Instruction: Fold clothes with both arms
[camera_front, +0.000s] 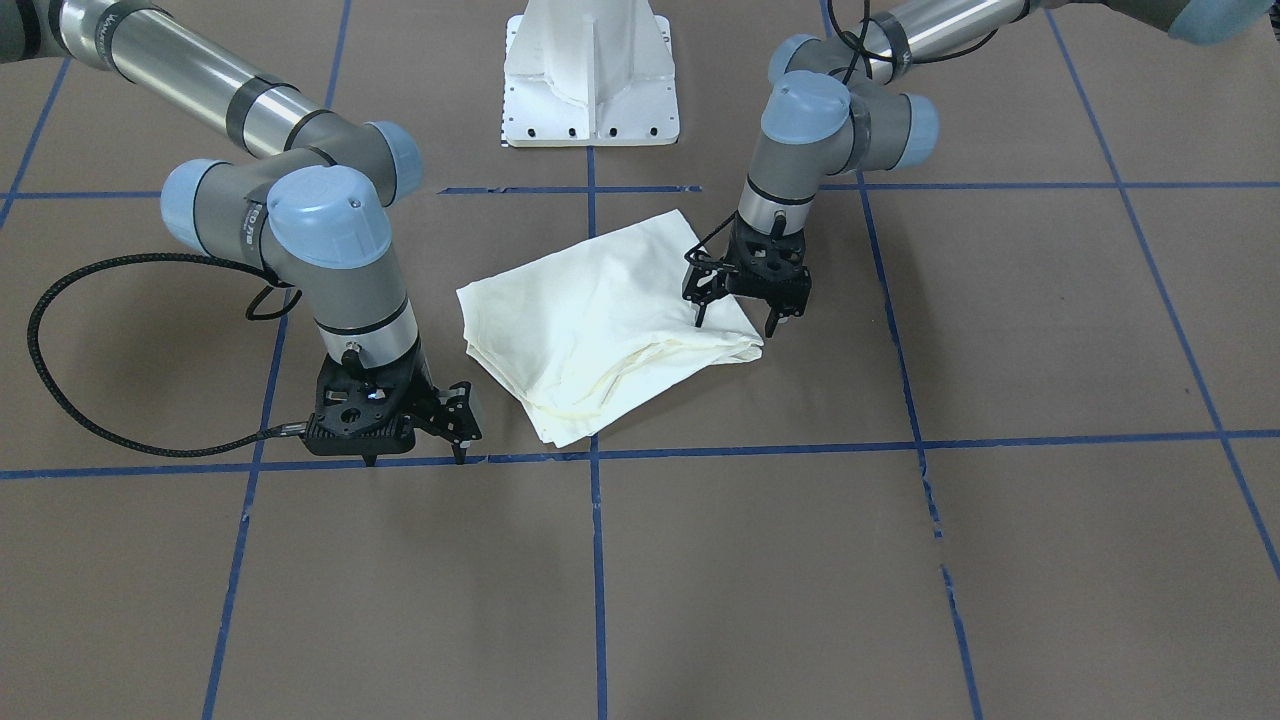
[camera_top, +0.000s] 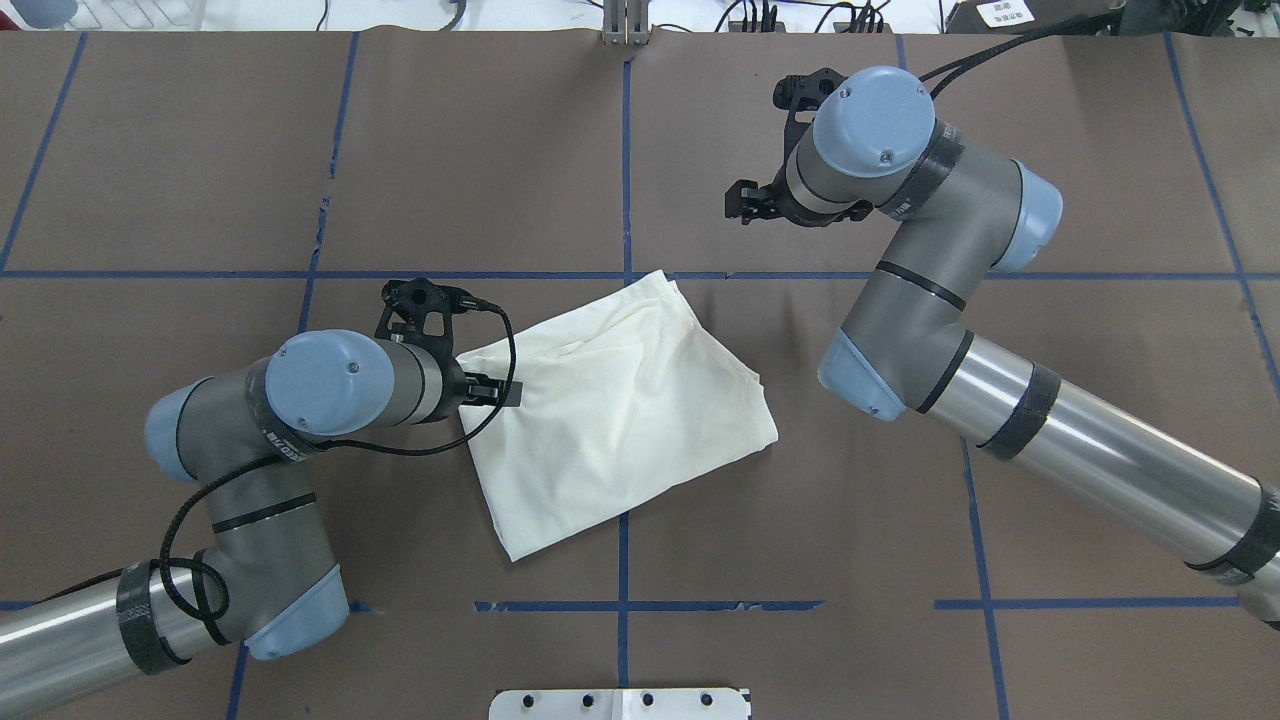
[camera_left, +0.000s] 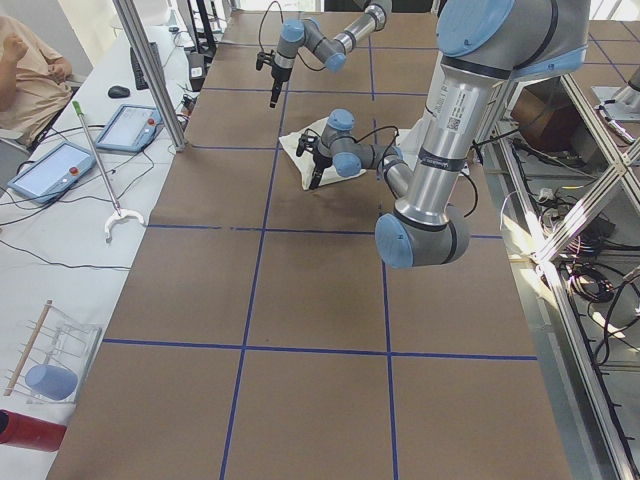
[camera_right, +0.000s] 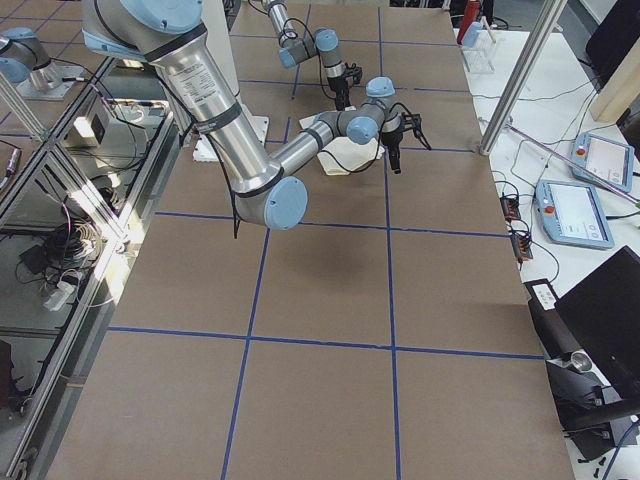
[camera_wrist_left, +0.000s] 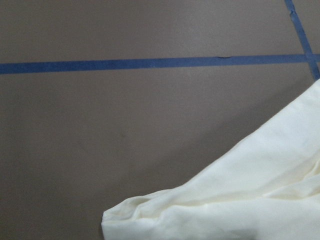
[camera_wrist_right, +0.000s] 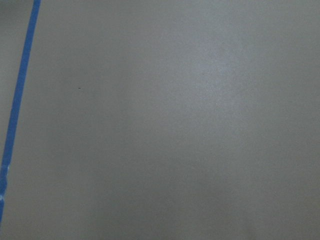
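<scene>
Folded cream T-shirt (camera_front: 600, 330) lies mid-table (camera_front: 1000, 330), plain side up. Left gripper (camera_front: 737, 320) is spread wide, straddling the shirt's edge, nothing clamped. Right gripper (camera_front: 415, 458) is also wide, tips by the blue tape line (camera_front: 760, 450), apart from the cloth.

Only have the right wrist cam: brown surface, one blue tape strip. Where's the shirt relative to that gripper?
Observer: The T-shirt lies folded on the table, plain side up. The right gripper is off it, over bare table beside one corner.
Operator: Jaws open?
Observer: Open, holding nothing.
Operator: And the left arm?
Observer: The left gripper is open at the shirt's opposite edge. One finger appears to be over the cloth and the other just past it.
</scene>
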